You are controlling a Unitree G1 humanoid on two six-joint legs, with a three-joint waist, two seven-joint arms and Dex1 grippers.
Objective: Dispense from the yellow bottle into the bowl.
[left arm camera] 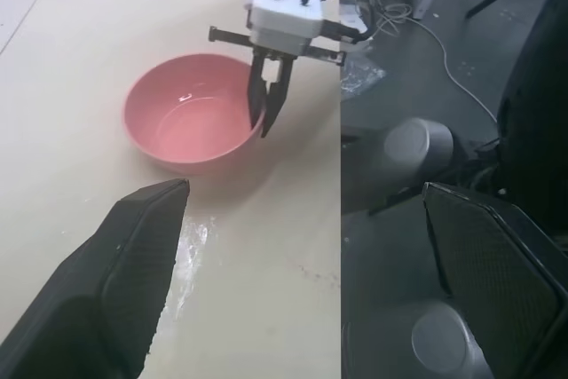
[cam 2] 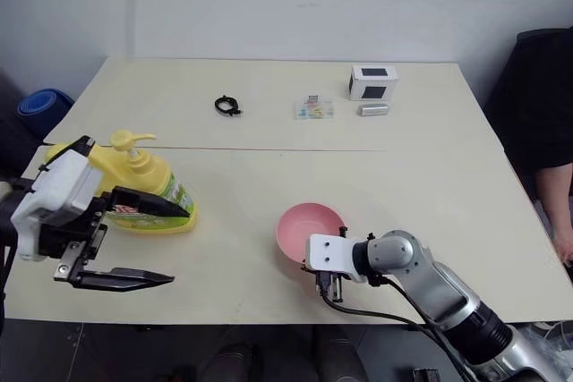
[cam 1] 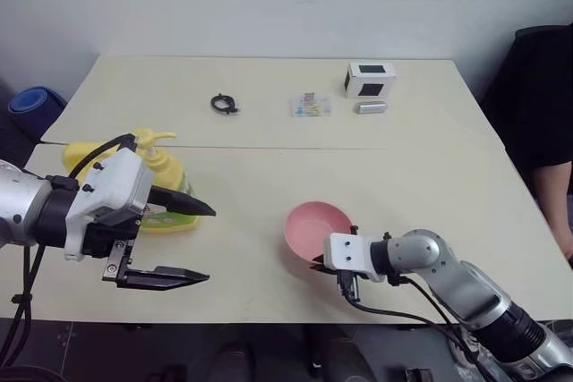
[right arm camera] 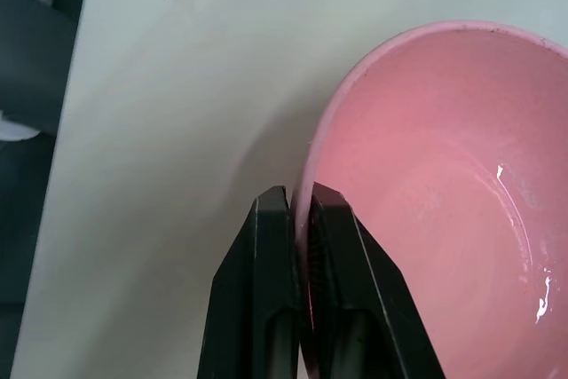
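Two black fingers of the right gripper (right arm camera: 300, 219) pinch the pink bowl's (cam 1: 315, 227) near rim mid-counter (cam 1: 269, 123), so hold it steady and level while the wide-open left gripper (cam 1: 199, 243) reaches the yellow bottle (cam 2: 143, 187) just behind it.

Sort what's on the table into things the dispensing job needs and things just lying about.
Belongs to the job:
- squat yellow plastic pump bottle, near the open left gripper
- small round pink bowl, its rim pinched by the shut right gripper

Just lying about, at the table's far side:
- black ring-shaped cable
- small clear packet
- white box with dark face
- small grey metal block
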